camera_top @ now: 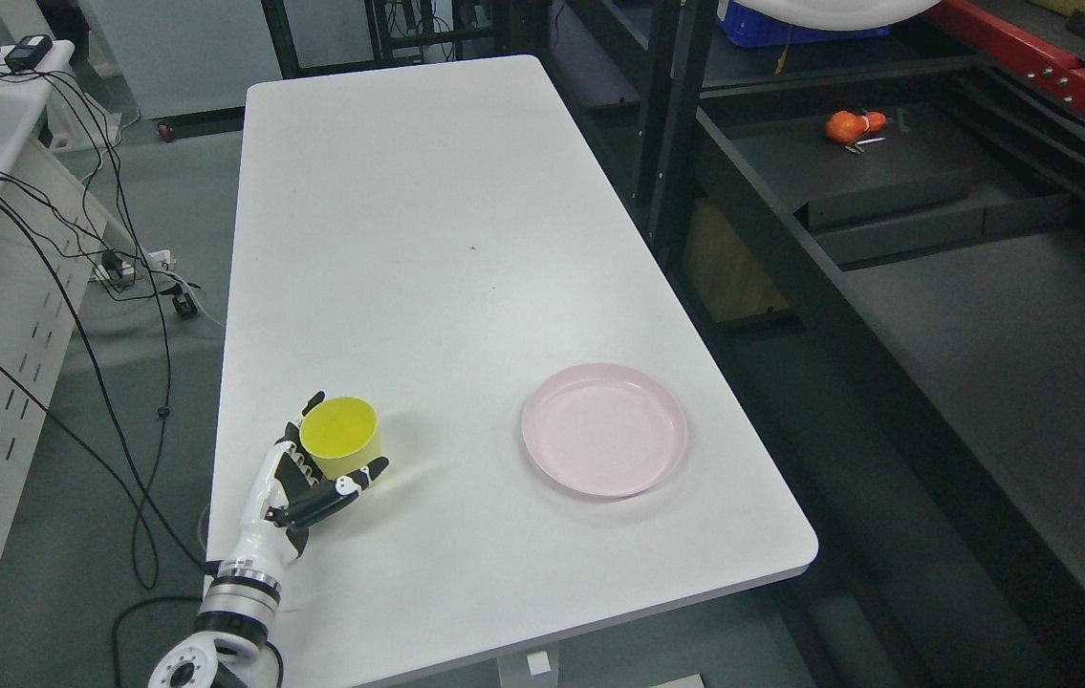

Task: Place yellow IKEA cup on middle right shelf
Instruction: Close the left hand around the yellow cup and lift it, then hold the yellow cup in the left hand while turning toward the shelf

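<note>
White left hand (pixel 298 483), black-jointed fingers (pixel 351 481), silver wrist.

Yellow cup (pixel 339 436) (pink plate (pixel 604 442))

Head camera looks steeply down over the table (pixel 466 239).

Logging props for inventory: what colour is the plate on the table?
Pale pink, plain, no pattern: the plate shows best in the head view.
</note>
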`<state>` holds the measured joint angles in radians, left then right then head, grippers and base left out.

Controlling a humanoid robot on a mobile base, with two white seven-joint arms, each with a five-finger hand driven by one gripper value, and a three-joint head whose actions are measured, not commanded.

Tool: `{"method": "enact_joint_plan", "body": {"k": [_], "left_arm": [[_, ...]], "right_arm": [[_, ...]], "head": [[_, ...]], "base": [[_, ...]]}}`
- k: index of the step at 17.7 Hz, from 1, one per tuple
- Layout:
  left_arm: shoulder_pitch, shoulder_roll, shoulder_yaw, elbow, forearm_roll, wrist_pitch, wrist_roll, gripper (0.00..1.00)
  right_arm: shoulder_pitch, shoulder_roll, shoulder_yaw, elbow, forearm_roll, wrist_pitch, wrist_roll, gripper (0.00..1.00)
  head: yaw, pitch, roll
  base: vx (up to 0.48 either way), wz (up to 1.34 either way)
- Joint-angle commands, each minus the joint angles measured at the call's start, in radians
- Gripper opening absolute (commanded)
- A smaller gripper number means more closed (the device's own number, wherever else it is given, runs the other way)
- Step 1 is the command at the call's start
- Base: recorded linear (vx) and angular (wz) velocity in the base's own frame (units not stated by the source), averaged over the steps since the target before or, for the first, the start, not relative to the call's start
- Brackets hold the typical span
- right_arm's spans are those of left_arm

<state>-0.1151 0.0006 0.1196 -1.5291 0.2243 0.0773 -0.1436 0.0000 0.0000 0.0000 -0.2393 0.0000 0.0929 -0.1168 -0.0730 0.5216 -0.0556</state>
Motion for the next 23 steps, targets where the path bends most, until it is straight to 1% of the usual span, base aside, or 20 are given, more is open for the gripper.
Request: {"method": "enact_joint_plan", "body": {"k": [1, 3, 6, 8, 10, 11, 12, 15, 18, 23], "left_arm": [[-0.005, 0.017, -0.058, 0.024, -0.029, -0.004, -0.001, 0.94], [-0.008, 0.017, -0.058, 0.032, -0.029, -0.004, -0.001, 0.86], [-0.008, 0.017, -0.043, 0.034, -0.026, -0.013, -0.001, 0.62], [0.000, 0.017, -0.019, 0.034, -0.017, -0.060, -0.001, 0.40], [0.023, 0.017, -0.002, 0.038, 0.030, -0.164, 0.001, 0.13], [0.037, 0.017, 0.000, 0.037, 0.062, -0.203, 0.001, 0.02], [0.063, 0.017, 0.005, 0.023, 0.087, -0.240, 0.001, 0.00], [0.123, 0.017, 0.031, -0.052, 0.096, -0.254, 0.001, 0.00], [0.190, 0.017, 0.028, -0.121, 0.099, -0.309, -0.001, 0.00], [0.250, 0.032, 0.028, -0.152, 0.099, -0.361, -0.001, 0.00]], "right_arm": [[0.014, -0.017, 0.017, 0.000, -0.025, 0.001, 0.000, 0.99], [0.014, -0.017, 0.017, 0.000, -0.025, 0.001, 0.000, 0.99], [0.014, -0.017, 0.017, 0.000, -0.025, 0.001, 0.000, 0.99], [0.014, -0.017, 0.017, 0.000, -0.025, 0.001, 0.000, 1.00], [0.014, -0.017, 0.017, -0.001, -0.025, 0.001, 0.000, 0.99], [0.014, -0.017, 0.017, 0.000, -0.025, 0.001, 0.000, 0.99], [0.014, -0.017, 0.017, 0.000, -0.025, 0.001, 0.000, 0.99], [0.014, -0.017, 0.017, 0.000, -0.025, 0.001, 0.000, 0.99], [0.012, -0.017, 0.017, 0.000, -0.025, 0.001, 0.000, 0.99], [0.014, -0.017, 0.017, 0.000, -0.025, 0.001, 0.000, 0.99]], "head": [[0.0000, 0.000, 0.000], [0.0000, 0.000, 0.000], [0.0000, 0.000, 0.000], [0.0000, 0.000, 0.000], [0.0000, 0.000, 0.000], [0.0000, 0.000, 0.000], [0.0000, 0.000, 0.000], [0.0000, 0.000, 0.000], [0.0000, 0.000, 0.000], [0.0000, 0.000, 0.000]], "base": [[0.000, 0.00], [0.000, 0.00], [0.000, 0.00], [0.000, 0.00], [0.000, 0.00], [0.000, 0.00], [0.000, 0.00], [0.000, 0.00], [0.000, 0.00], [0.000, 0.00]]}}
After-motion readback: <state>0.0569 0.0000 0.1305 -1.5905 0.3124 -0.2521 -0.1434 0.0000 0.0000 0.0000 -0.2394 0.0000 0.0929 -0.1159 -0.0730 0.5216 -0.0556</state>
